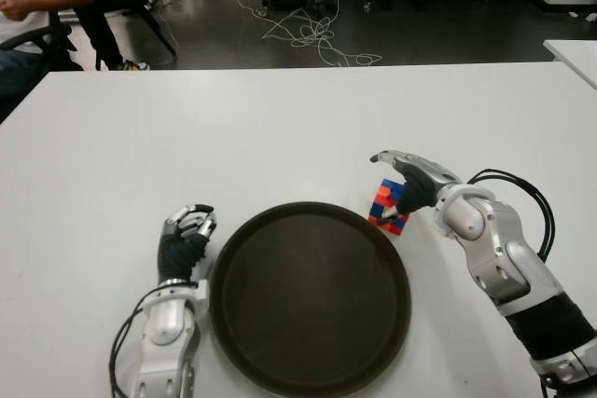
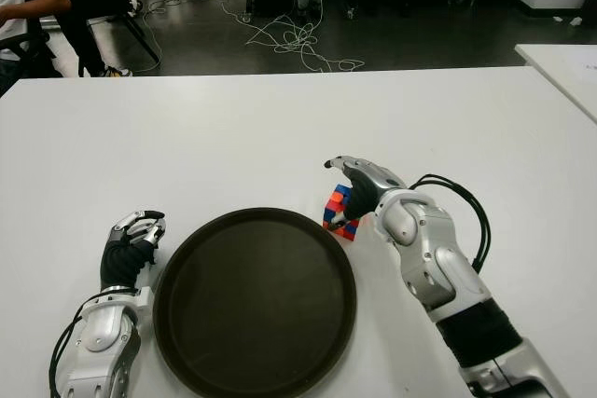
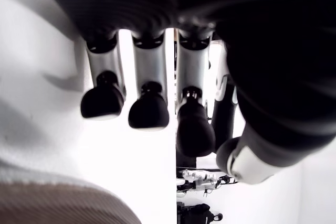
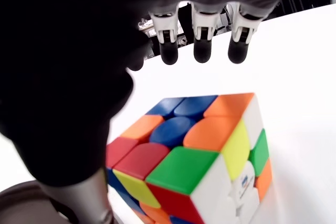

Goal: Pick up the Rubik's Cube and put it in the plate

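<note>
1. A seated person (image 1: pixel 28 6) shows at the far left, beyond the tabletop's (image 1: pixel 280 118) far edge.
2. My left hand (image 1: pixel 185 235) shows at the near left, just left of the plate (image 1: pixel 308 300); its fingers (image 3: pixel 149 111) are curled in and hold nothing.
3. The plate, dark, round and bare inside, lies on the white tabletop at the near centre.
4. The Rubik's Cube (image 1: pixel 389 206) stands on the tabletop just beside the plate's far-right rim, outside the plate.
5. My right hand (image 1: pixel 410 184) is over the cube from the right; its fingers (image 4: pixel 202 45) are spread above and beyond the cube, and the thumb is down on its near-left side, so no grasp has closed.
6. Loose cables (image 1: pixel 308 34) lie on the floor beyond the tabletop.
</note>
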